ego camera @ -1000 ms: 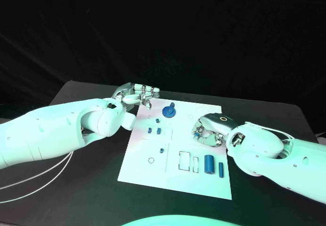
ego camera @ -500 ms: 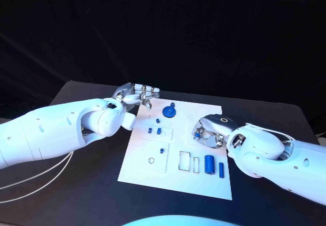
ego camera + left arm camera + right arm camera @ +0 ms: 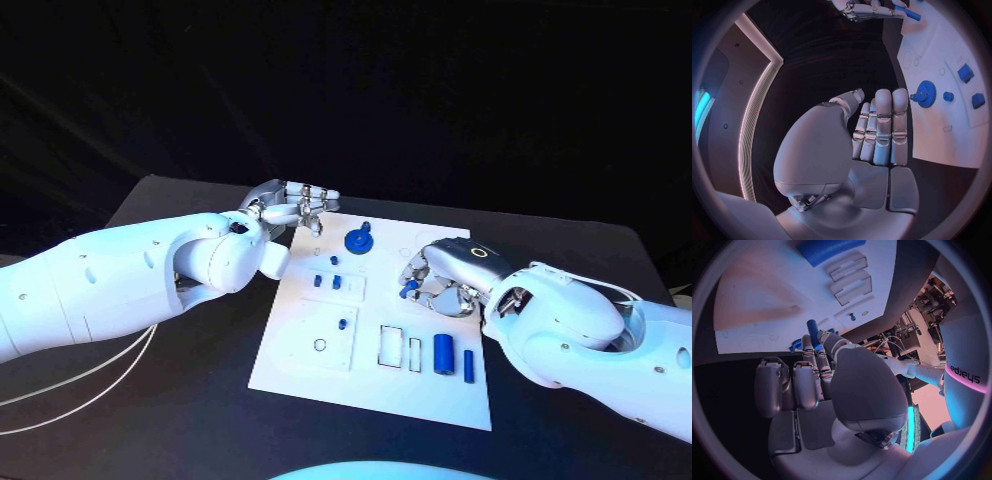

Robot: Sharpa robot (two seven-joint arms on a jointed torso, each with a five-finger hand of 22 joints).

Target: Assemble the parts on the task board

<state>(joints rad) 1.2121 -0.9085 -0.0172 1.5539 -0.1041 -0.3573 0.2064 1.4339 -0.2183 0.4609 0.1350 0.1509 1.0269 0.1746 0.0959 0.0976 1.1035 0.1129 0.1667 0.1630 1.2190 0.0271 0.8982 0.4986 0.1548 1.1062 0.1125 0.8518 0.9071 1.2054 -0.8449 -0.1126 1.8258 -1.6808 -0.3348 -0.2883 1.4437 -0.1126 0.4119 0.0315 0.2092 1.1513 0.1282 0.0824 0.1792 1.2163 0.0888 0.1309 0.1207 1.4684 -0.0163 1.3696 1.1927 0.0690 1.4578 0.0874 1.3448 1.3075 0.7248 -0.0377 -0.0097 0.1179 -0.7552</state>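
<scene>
The white task board lies in the middle of the table. My right hand hovers over the board's right edge and pinches a small blue peg between thumb and fingers; the right wrist view shows the peg sticking out past the fingertips. My left hand rests at the board's far left corner, fingers straight and side by side, holding nothing. A blue gear stands in the board near it, also seen as the gear in the left wrist view.
Two small blue blocks and a small blue pin sit mid-board. Two blue cylinders lie near the board's right edge beside empty rectangular slots. A ring outline marks the left side. Black table surrounds the board.
My right hand has edged slightly up and toward the board's middle with the blue peg still in its fingers. The left hand has stayed put.
</scene>
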